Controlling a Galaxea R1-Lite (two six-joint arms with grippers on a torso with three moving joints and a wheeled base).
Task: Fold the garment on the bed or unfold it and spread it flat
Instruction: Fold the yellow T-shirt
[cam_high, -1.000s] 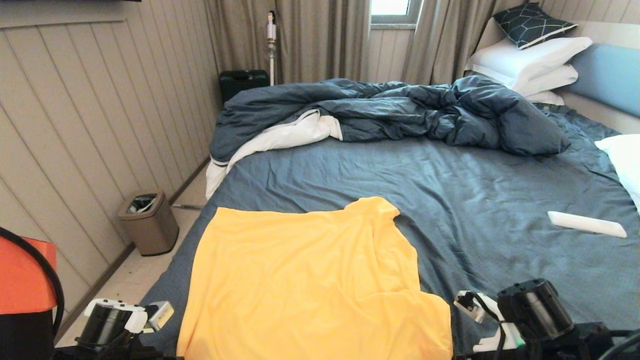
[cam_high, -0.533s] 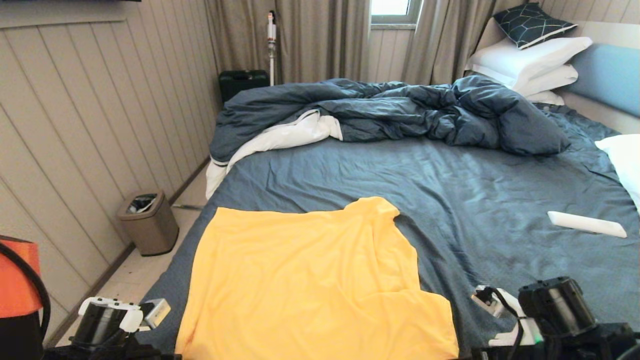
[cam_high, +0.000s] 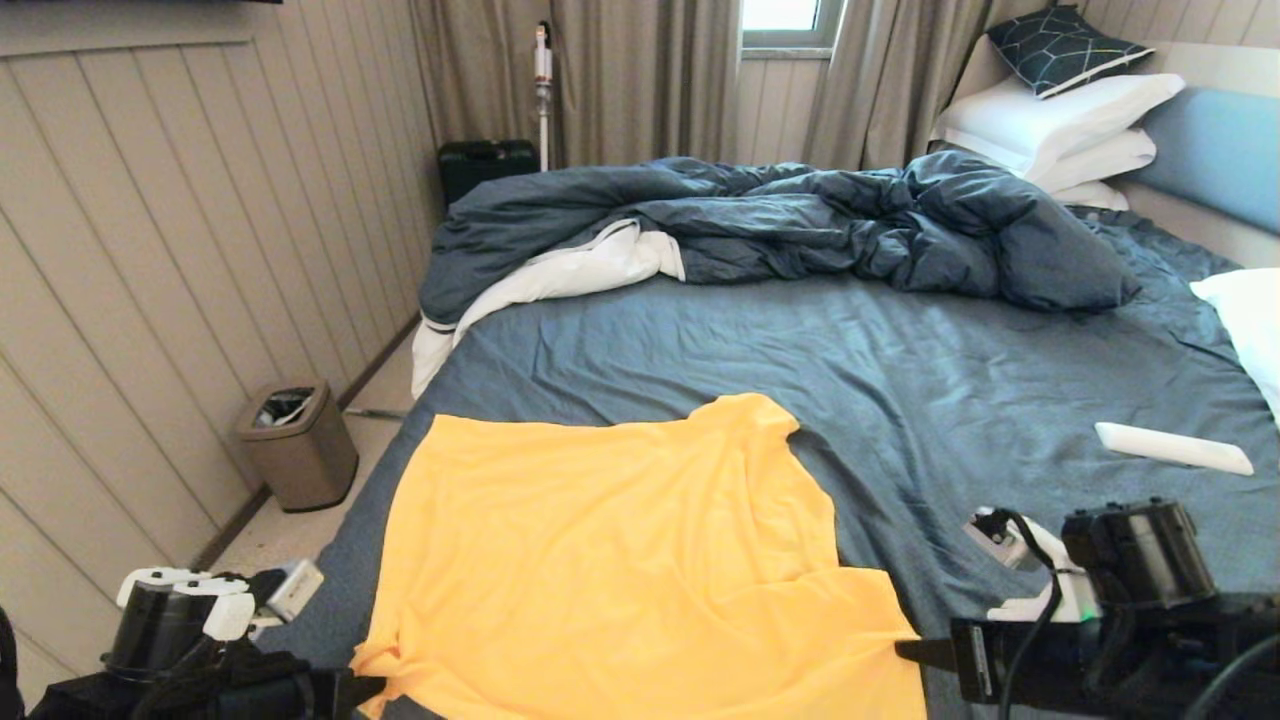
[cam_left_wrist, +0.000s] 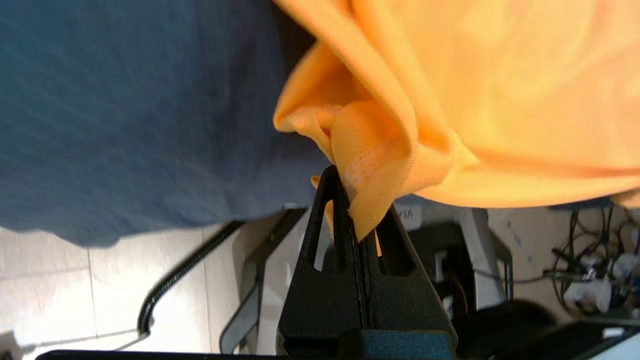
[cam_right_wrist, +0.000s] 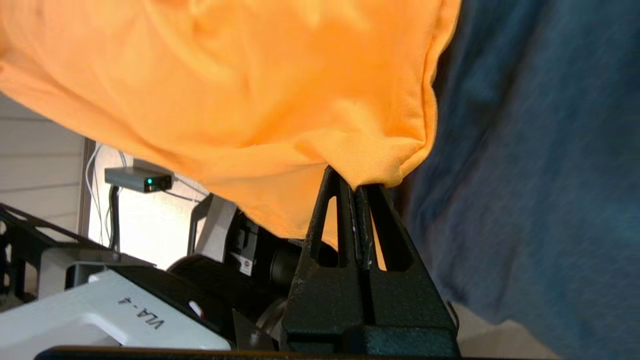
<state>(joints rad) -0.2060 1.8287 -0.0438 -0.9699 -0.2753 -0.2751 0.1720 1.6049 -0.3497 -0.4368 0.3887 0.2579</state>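
T-shirt, one, yellow-orange, lies spread on near part of the bed, w/ its near edge at the mattress edge closest to me. One bed, slate-blue sheet, wrinkled. One dark blue duvet w/ white lining bunched across the far side, well apart from the shirt. Pillows: three white stacked at the headboard, one dark patterned cushion on top, plus another white one at the right edge. One white flat bar-shaped thing on the sheet, right of the shirt, not touching it. One bin on the floor by the left wall; one dark case & one stick vacuum by the curtains.

My left gripper is clamped on the shirt's near-left corner, fabric bunched between the jaws. My right gripper is pinched tight on the near-right corner. Both corners are lifted slightly off the sheet.
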